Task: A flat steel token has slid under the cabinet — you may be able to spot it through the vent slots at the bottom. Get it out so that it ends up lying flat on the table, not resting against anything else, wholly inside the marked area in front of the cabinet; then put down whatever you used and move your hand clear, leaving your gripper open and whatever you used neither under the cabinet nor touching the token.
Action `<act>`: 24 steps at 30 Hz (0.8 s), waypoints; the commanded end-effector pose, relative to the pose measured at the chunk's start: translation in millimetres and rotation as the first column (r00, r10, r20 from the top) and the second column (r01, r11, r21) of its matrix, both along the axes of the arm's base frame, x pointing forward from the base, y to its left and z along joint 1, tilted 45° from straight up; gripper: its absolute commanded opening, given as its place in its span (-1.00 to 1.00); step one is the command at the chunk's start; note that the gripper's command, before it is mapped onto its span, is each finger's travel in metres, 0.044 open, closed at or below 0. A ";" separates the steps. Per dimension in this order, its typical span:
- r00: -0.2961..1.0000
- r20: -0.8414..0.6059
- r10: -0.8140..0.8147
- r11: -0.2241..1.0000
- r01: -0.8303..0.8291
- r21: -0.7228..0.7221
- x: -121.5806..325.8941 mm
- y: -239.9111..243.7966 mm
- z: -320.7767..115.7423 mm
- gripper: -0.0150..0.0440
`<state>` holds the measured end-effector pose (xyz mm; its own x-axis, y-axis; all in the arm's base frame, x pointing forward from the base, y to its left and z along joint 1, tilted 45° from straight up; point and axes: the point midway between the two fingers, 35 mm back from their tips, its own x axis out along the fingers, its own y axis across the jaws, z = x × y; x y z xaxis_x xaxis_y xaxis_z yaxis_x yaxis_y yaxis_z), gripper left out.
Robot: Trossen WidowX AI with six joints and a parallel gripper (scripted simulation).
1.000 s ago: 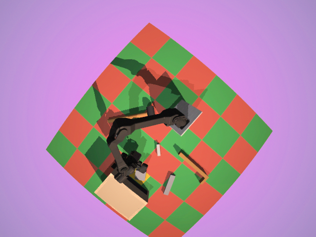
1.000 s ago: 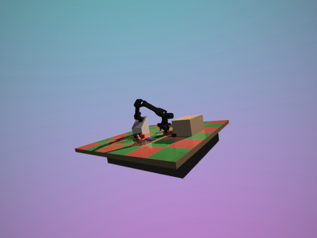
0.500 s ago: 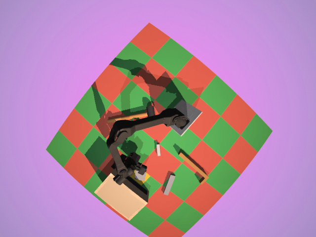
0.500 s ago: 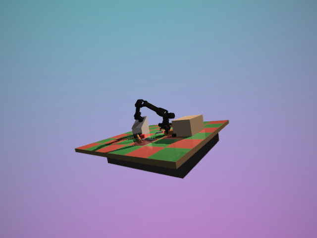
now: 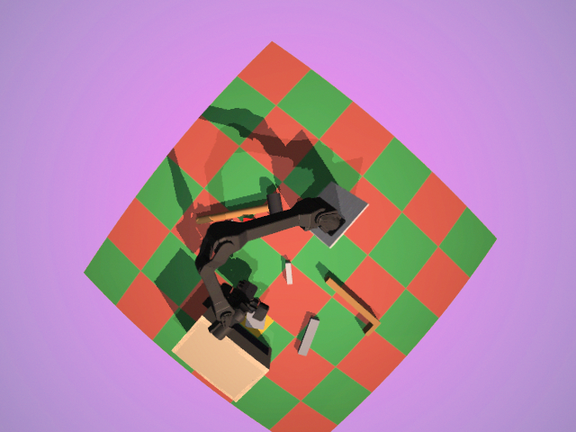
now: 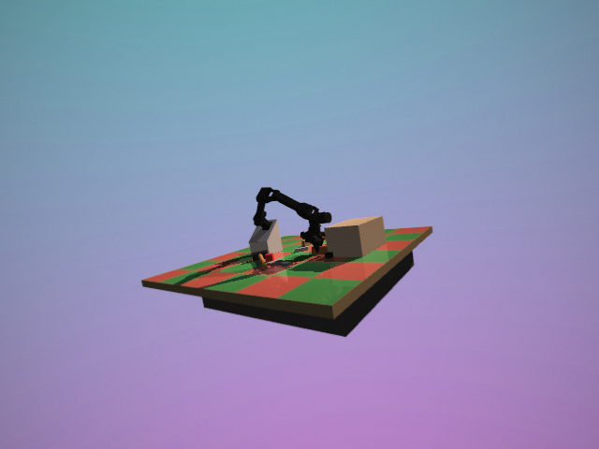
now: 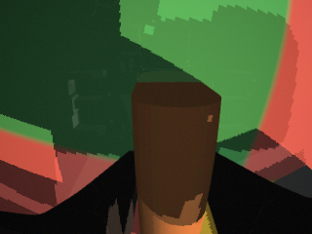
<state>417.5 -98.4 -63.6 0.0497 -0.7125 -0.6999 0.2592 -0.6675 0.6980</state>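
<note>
1. The black parallel-jaw gripper [image 5: 248, 300] [image 6: 316, 245] [image 7: 170, 159] was clenched around a brown-orange, round-sided handle [image 7: 175, 146], its fingers standing on either side of it.
2. The gripper was low over the red-and-green checkered table [image 5: 325, 102] [image 6: 270, 287], near the front of the tan, box-shaped cabinet [image 5: 220, 357] [image 6: 355, 237].
3. A yellow marked patch [image 5: 266, 327] lay before the cabinet, partly hidden by the arm, with a pale grey piece [image 5: 255, 320] over it. Whether that piece was the steel token could not be told, so the token's place was unclear.
4. An orange L-shaped bar [image 5: 353, 301], a grey rectangular bar [image 5: 308, 336] and a small white block [image 5: 289, 272] lay apart from one another.
5. Another long orange bar [image 5: 235, 214] lay partly beneath the arm.
6. A grey slope-topped block [image 5: 351, 206] [image 6: 273, 238] stood by the arm's base end, well apart from the cabinet.
</note>
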 end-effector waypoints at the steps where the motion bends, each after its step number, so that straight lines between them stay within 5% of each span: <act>1: 1.000 0.000 0.000 1.000 0.000 0.012 -2.1 5.9 -7.5 -0.49; 24: 1.000 0.000 0.000 1.000 0.000 0.012 -8.0 10.2 -12.1 -0.49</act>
